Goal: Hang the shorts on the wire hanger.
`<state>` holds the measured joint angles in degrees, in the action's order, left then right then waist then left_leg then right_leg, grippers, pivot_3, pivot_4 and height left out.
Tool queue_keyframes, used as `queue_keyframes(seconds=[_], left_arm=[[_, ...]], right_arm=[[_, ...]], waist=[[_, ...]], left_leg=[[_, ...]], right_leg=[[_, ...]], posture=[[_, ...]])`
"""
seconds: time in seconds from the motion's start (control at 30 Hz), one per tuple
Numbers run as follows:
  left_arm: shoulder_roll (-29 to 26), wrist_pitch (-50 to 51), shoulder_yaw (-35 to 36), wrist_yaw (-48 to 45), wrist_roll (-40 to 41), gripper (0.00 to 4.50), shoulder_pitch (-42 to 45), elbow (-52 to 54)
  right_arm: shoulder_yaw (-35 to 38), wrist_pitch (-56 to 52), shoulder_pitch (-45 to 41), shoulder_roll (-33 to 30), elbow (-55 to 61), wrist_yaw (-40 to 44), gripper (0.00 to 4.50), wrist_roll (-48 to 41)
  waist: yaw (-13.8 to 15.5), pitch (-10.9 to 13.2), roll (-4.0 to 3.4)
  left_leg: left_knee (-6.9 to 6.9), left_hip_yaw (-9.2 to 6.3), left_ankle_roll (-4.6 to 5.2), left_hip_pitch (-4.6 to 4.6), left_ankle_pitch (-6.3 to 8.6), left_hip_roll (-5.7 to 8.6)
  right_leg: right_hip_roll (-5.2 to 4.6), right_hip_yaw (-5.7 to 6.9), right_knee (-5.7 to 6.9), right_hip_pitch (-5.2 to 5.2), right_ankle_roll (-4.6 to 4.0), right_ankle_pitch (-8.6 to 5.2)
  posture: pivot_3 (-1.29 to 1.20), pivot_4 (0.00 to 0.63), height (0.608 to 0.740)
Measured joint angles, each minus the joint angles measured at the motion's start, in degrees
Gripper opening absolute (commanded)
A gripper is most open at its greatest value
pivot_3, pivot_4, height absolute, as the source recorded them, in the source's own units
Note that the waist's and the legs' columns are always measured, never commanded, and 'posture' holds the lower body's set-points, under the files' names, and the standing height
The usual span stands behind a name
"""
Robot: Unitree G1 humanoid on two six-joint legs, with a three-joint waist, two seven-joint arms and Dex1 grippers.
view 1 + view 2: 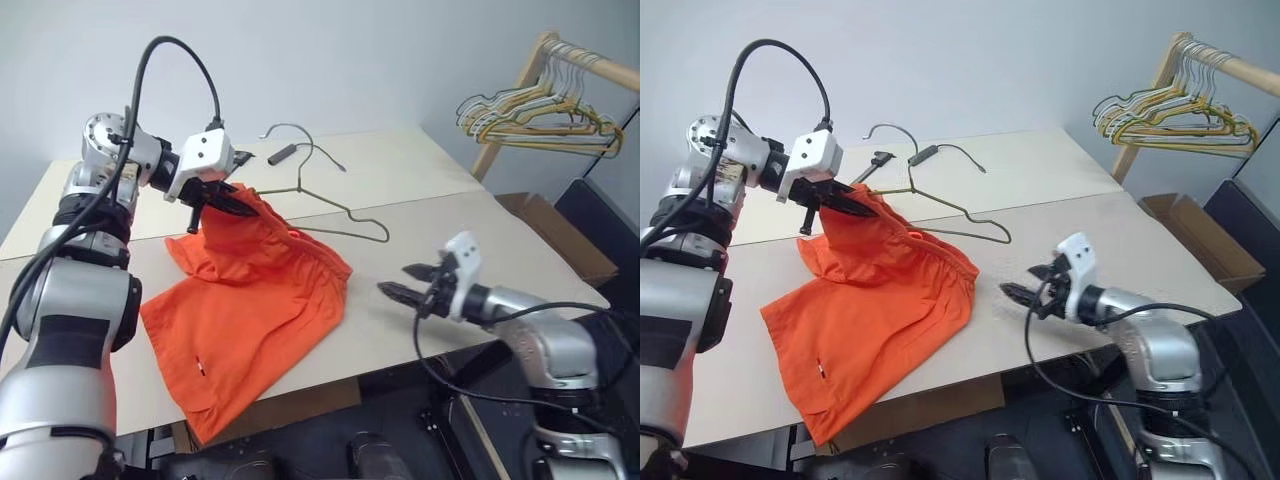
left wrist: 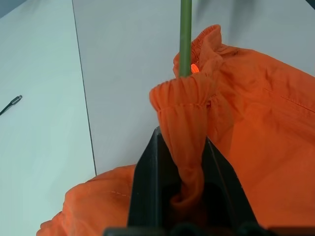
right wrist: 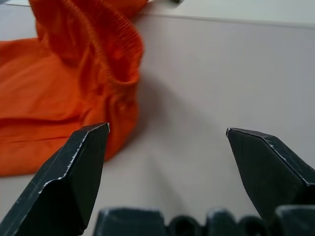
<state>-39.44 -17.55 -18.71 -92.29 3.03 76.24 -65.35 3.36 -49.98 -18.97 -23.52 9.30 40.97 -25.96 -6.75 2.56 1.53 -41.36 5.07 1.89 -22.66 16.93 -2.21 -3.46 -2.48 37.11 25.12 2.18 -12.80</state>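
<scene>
Two jaws are working differently: the left gripper (image 1: 232,203) is pinching the shorts (image 1: 250,310) waistband, lifting it beside the wire hanger (image 1: 335,210). Toward four o'clock of the shorts, the right gripper (image 1: 408,281) is hovering over the worktop (image 1: 480,240), jaws spread, grasping nothing.

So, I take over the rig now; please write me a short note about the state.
Left pincer: shut on the gathered waistband of the bright orange fabric shorts, lifted above the pale table.
Right pincer: open, empty, beside the shorts.
Thin olive-green wire hanger: one end is inside the waistband, the rest sticks out above the table.
Done: the waistband is partly threaded.
Left: pull the shorts fully onto the hanger.
</scene>
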Motion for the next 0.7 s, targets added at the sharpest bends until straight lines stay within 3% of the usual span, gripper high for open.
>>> queue_keyframes(seconds=[0.3,0.33,0.43,0.7], left_arm=[[-0.3,0.0,1.6,0.0,-0.7,0.00,0.0,0.0],[-0.4,0.0,1.7,0.0,-0.7,0.00,0.0,0.0],[-0.5,0.0,1.9,0.0,-0.7,0.00,-0.1,0.0],[-0.9,0.0,2.0,0.0,-0.7,0.00,-0.3,0.0]], right_arm=[[-5.3,-0.4,-4.5,7.2,-7.9,-2.1,4.45,0.2],[-5.7,-0.1,-4.8,7.7,-9.0,-2.3,4.29,0.5],[-6.8,1.3,-5.2,8.9,-11.5,-2.4,3.62,0.7],[-6.6,2.9,-7.0,9.6,-15.6,-3.8,0.85,1.1]], waist=[[-0.2,0.0,0.00],[-0.2,0.0,0.01],[-0.2,0.0,0.01],[-0.2,0.0,0.00]], left_leg=[[-0.04,-0.07,0.03,-0.09,0.02,0.01],[-0.05,-0.07,0.03,-0.09,0.02,0.01],[-0.05,-0.09,0.03,-0.09,0.02,0.00],[-0.04,-0.11,0.03,-0.10,0.02,0.00]], right_leg=[[-0.02,0.06,-0.01,0.01,0.06,0.02],[-0.03,0.06,-0.01,0.01,0.06,0.02],[-0.03,0.06,0.00,0.01,0.06,0.03],[-0.03,0.06,0.02,0.02,0.08,0.04]], posture=[[-0.08,0.000,0.740],[-0.08,0.000,0.740],[-0.07,0.000,0.740],[-0.07,0.000,0.740]])
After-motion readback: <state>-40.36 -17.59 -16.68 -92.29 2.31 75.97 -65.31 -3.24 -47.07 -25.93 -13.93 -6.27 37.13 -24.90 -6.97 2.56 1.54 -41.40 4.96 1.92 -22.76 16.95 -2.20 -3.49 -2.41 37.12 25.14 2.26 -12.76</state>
